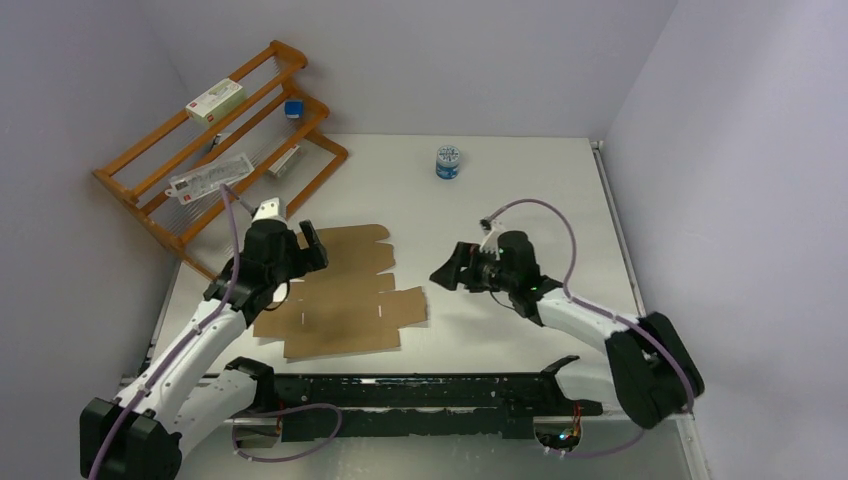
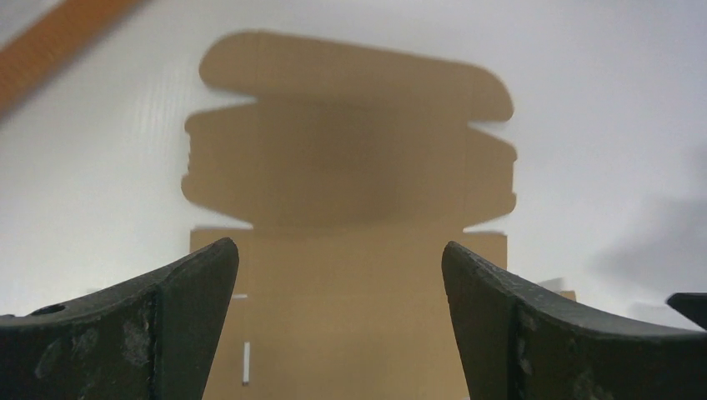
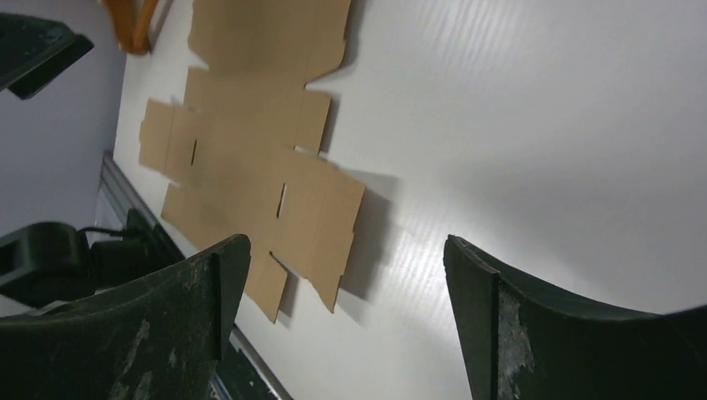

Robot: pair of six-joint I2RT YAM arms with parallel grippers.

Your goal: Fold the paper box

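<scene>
The paper box (image 1: 345,292) is a flat, unfolded brown cardboard sheet with flaps and tabs, lying on the white table left of centre. It also shows in the left wrist view (image 2: 350,192) and in the right wrist view (image 3: 250,142). My left gripper (image 1: 303,246) is open and empty, held above the sheet's left part. My right gripper (image 1: 447,271) is open and empty, to the right of the sheet and apart from it. Its fingers (image 3: 167,325) frame bare table beside the sheet's edge.
An orange wooden rack (image 1: 225,140) with small white cartons stands at the back left. A small blue-and-white tub (image 1: 448,161) stands at the back centre. A black rail (image 1: 420,395) runs along the near table edge. Walls close in on the left, back and right.
</scene>
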